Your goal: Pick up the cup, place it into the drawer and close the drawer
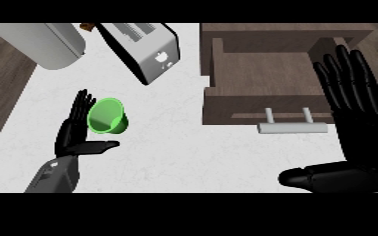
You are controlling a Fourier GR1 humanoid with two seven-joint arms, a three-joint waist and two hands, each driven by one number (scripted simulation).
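A green cup stands upright on the white counter at the left, its mouth facing up. My left hand is right beside it on its left, fingers straight and thumb stretched out under the cup, open and not curled round it. The brown wooden drawer at the right is pulled open, with a grey bar handle on its front. My right hand stands open with fingers up at the right edge, over the drawer's right side.
A silver toaster sits at the back, above the cup. A rounded grey appliance lies at the back left. The white counter spreads between the cup and the drawer.
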